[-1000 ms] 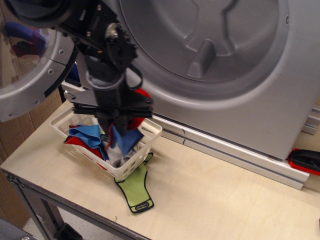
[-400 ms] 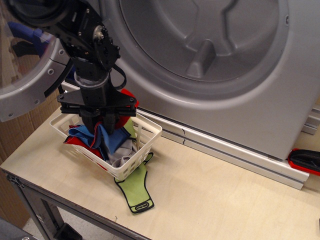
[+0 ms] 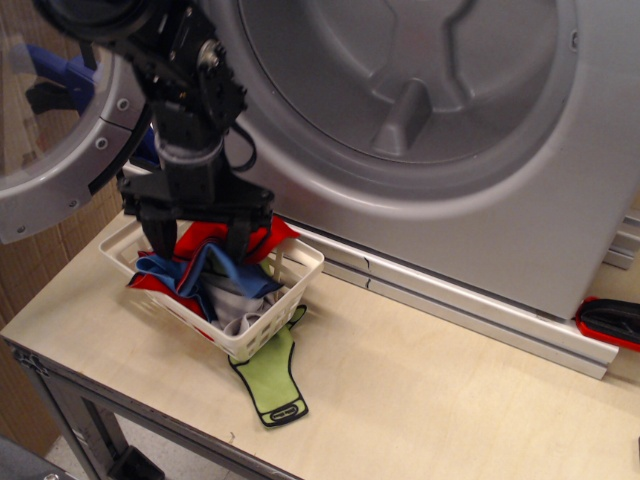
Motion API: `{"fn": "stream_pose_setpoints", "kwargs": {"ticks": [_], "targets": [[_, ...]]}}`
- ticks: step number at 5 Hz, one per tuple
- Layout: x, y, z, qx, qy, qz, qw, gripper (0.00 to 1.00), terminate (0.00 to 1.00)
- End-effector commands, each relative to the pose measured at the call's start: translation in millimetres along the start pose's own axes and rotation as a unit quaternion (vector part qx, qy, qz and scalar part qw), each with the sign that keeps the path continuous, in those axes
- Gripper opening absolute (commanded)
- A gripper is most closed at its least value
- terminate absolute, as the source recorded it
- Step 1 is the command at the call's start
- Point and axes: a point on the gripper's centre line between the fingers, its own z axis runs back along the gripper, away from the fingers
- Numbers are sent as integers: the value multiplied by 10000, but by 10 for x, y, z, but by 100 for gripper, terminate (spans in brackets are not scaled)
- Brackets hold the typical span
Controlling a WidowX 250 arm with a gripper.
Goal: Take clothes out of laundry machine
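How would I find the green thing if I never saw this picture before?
Start at the big silver laundry machine, then look down-left to the white basket full of red and blue clothes on the wooden table. The green cloth lies partly under the basket's front corner on the table; it is the only green piece outside the basket, edged in black.

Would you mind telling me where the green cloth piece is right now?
The green cloth piece lies flat on the table, left of centre, its top tucked under the white basket.
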Motion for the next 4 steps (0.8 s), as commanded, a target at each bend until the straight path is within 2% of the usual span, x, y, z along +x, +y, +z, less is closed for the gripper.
{"fn": "stream_pose_setpoints", "kwargs": {"ticks": [1,2,3,4], "targets": [[248,-228,671,-127,-196,-45,9997,100,0],[311,-260,1000,-114,-325,-6,9994,100,0],[311,-260,1000,-114,-325,-6,9994,100,0],[311,-260,1000,-114,-325,-6,9994,100,100]]}}
